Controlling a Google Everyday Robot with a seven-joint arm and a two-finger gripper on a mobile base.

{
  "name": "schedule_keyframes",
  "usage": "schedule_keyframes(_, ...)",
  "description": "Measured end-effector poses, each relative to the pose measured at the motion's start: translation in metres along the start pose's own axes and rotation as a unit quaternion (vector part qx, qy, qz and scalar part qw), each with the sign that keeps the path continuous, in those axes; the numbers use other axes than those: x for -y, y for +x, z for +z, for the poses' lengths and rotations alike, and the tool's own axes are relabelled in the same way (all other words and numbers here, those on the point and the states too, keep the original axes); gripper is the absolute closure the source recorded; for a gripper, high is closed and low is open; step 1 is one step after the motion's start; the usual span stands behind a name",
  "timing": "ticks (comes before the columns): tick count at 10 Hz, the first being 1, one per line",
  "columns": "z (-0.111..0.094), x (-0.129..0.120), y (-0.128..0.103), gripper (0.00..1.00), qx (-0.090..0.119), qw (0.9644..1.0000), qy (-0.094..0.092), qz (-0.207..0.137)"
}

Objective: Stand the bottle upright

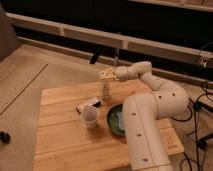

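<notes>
The slim pale ribbed bottle stands upright on the wooden table, near its far edge. My gripper is right above the bottle's top, at the end of the white arm that reaches in from the right. The translucent plastic cup stands in front of the bottle, nearer the camera.
A flat dark-and-white rectangular object lies between the bottle and the cup. A green bowl sits to the right of the cup, against the arm's white base. Cables hang at the far right.
</notes>
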Motion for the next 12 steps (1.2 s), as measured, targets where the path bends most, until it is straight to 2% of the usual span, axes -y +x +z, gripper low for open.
schedule_keyframes(3,0.0000,0.0000,0.0000,1.00,0.000,1.0000,0.000,0.000)
schedule_keyframes(5,0.0001,0.0000,0.0005,0.93,0.000,1.0000,0.000,0.000)
schedule_keyframes(10,0.0001,-0.0001,0.0013,0.40,0.000,1.0000,0.000,0.001)
schedule_keyframes(12,0.0001,-0.0001,0.0013,0.24,0.000,1.0000,0.000,0.001)
